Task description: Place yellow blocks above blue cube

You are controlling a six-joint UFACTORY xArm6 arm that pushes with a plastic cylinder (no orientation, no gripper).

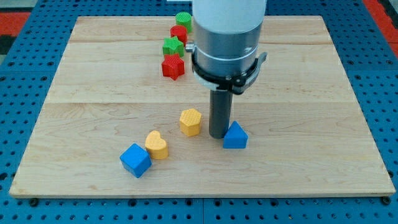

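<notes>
A blue cube lies near the board's bottom left. A yellow heart-shaped block touches its upper right corner. A yellow hexagonal block sits further up and right, apart from the heart. My tip rests on the board just right of the yellow hexagon, with a small gap between them. A blue triangular block sits right against the tip on its right side.
A column of blocks stands at the view's top centre: a green cylinder, a red cylinder, a green star and a red star. The wooden board lies on a blue pegboard table.
</notes>
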